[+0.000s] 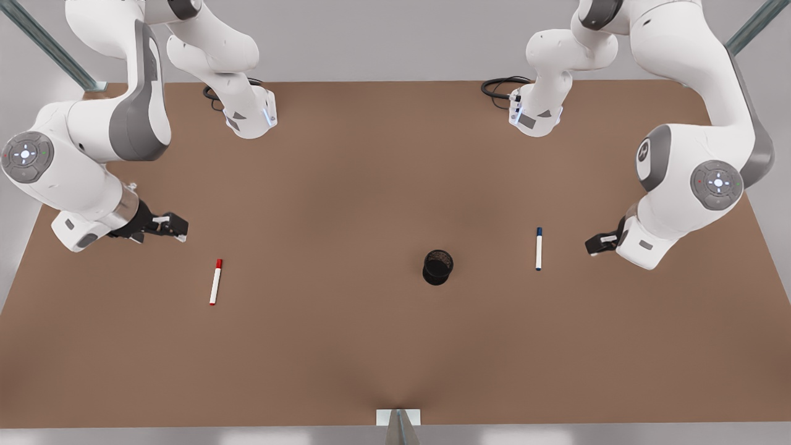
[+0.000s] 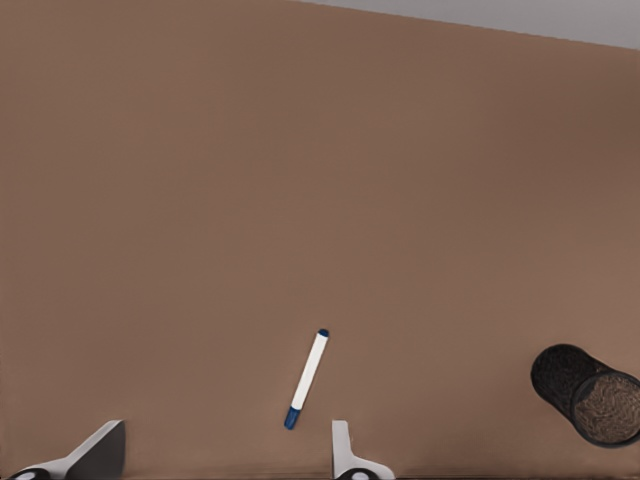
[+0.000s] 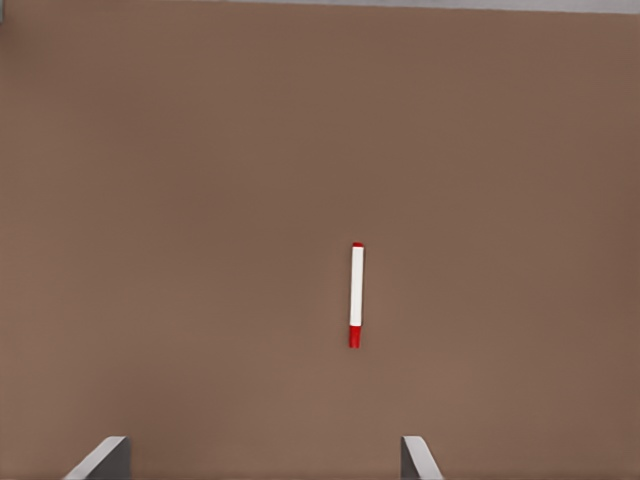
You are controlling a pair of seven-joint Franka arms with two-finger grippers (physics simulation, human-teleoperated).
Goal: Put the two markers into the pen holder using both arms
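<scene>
Front view first: the brown matte bench [image 1: 371,346] carries three small things, well spread, and both arms hang over its outer edges. The red-capped marker [image 1: 215,282] lies flat towards the front view's left, near the right pincer [image 1: 176,227]; the blue-capped marker [image 1: 539,248] lies flat towards the front view's right, near the left pincer [image 1: 594,245]. Between them, closer to the blue one, stands the pen holder [image 1: 438,267], upright with its mouth open to the ceiling. One marker per side, one arm per marker, it seems, with the cup within reach of both. In the left wrist view the left pincer [image 2: 225,455] has its fingers spread wide with nothing in them, the blue-capped marker [image 2: 306,379] lying just beyond them and the pen holder [image 2: 587,394] off to one side. In the right wrist view the right pincer [image 3: 262,458] is likewise wide open and empty, the red-capped marker [image 3: 356,295] ahead of it on bare bench. Both pincers hover clear of the surface; neither touches a marker. As for shapes: the markers are slim, smooth white barrels with coloured caps, round enough to roll if nudged, so a grip across the barrel looks wise. The holder is a black mesh cylinder, light-looking, with a narrow mouth, so each marker will need tipping upright to go in.
</scene>
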